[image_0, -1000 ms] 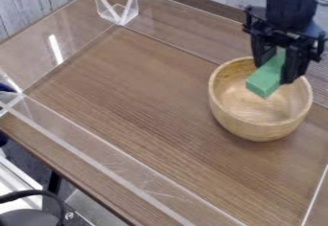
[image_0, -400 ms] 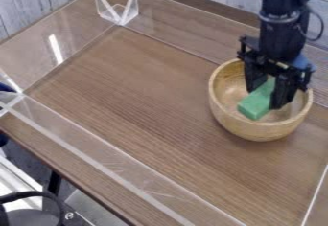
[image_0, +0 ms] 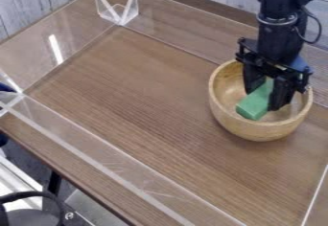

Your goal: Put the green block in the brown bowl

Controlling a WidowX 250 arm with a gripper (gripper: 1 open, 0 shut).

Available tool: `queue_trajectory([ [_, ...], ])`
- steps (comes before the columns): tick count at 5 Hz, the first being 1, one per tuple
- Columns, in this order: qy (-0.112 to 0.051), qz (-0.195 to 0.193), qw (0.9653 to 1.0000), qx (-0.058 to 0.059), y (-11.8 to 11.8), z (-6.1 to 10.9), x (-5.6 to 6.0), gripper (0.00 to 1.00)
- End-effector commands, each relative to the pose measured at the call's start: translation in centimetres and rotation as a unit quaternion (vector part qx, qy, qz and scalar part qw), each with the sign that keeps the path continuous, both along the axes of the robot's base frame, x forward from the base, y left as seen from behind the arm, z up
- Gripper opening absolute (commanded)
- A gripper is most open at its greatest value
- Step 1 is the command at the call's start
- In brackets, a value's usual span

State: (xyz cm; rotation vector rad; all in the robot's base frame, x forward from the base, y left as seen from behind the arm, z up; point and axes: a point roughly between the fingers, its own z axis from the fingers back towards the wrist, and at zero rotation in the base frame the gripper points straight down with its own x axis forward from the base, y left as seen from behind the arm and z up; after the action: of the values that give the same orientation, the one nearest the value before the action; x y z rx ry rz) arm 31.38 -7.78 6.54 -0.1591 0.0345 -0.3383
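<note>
Gripper [image_0: 269, 88] first: it points straight down into the brown bowl [image_0: 225, 113], jaws partly open and closed against the sides of the green block [image_0: 258, 103], which I read as held between the fingers rather than lying loose.

Working from my side of the scene outward, the near part is bare wood-grain table [image_0: 141, 124], fenced by a clear acrylic wall [image_0: 77, 148] running along the close edge; nothing loose sits on it. I take the fence to be there to keep objects from sliding off the work surface. Further in, towards the right, sits the bowl, upright and resting flat on the table, close to the right-hand wall.

Inside it, the block hangs tilted, its lower end down near the bowl's floor. I can't tell whether it touches the wood yet. It sits directly between the fingertips, below the wrist, well within the rim. My judgement is that it is carried this low so it won't bounce or tip out once released.

Behind that rises the black arm [image_0: 282, 10], and at the far left corner a clear acrylic bracket [image_0: 115, 8] joins the walls.
</note>
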Motion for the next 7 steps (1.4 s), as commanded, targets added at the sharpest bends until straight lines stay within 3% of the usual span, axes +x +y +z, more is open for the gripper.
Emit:
queue_trajectory([
  [1,-0.023,0.004,0.9997,-0.003,0.21,1.38,0.96,0.00],
  [7,-0.011,0.011,0.9999,-0.002,0.61,1.28,1.33,0.00],
])
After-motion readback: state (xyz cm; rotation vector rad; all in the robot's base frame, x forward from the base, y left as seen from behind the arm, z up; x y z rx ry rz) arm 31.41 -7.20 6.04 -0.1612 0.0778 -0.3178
